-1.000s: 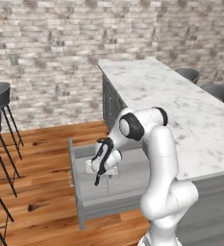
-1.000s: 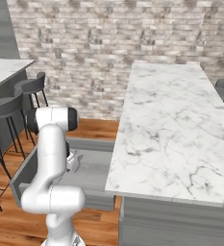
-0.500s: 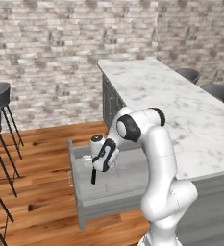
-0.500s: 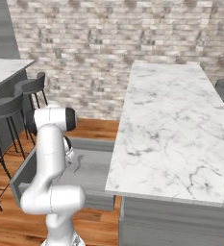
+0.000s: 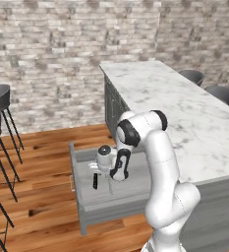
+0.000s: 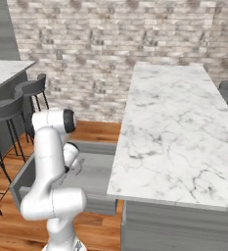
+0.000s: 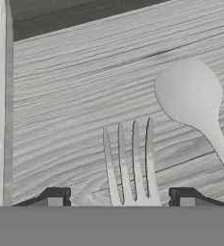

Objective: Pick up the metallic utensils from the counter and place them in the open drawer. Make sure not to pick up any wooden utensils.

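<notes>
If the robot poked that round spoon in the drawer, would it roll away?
Probably not: the spoon lies flat on the drawer floor beside the fork, so it would likely slide or spin. It looks stiff, thin and smooth, so maybe slippery to pinch.

Fork (image 7: 130,163): tines alone visible in the hand view; handle cut off at the bottom between the dark fingertips (image 7: 53,196). Spoon (image 7: 192,98): bowl complete, handle running off the right edge. Knife (image 7: 0,101): pale blade cut off top and bottom. Drawer (image 5: 81,184): in the left base view, far side hidden behind the arm; contents too small to sort, bar a dark handle. Gripper (image 5: 94,172): jaw spacing too small to judge from the base cameras; grip on the fork undeterminable.
</notes>
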You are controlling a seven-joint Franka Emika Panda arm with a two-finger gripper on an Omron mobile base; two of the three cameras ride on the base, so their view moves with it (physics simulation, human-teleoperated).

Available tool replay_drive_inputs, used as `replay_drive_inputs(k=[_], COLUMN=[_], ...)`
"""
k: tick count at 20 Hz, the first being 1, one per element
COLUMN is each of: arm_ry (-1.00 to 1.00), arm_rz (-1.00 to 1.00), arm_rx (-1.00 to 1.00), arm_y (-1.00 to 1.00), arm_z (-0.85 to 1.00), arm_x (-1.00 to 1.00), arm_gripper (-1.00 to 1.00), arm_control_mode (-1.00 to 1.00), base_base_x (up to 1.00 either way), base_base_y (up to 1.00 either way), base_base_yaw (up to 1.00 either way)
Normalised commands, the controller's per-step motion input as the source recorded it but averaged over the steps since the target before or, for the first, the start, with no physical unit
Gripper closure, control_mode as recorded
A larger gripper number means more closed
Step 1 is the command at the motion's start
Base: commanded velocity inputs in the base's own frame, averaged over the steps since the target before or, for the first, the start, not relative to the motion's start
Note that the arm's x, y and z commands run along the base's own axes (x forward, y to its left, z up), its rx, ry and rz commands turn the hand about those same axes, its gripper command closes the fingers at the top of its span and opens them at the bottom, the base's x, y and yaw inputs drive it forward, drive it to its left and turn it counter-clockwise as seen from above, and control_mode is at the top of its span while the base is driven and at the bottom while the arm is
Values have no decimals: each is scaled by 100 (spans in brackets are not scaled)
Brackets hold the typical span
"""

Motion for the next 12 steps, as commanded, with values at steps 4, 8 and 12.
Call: replay_drive_inputs(k=[4,8,12], arm_ry=[-10,-10,-15], arm_rz=[0,0,0], arm_rx=[7,4,1], arm_y=[-19,0,0], arm_z=[92,100,92], arm_x=[-26,-28,-66], arm_gripper=[-100,-100,-100], arm_control_mode=[-100,-100,-100], base_base_x=[0,0,0], base_base_y=[0,0,0], base_base_yaw=[0,0,0])
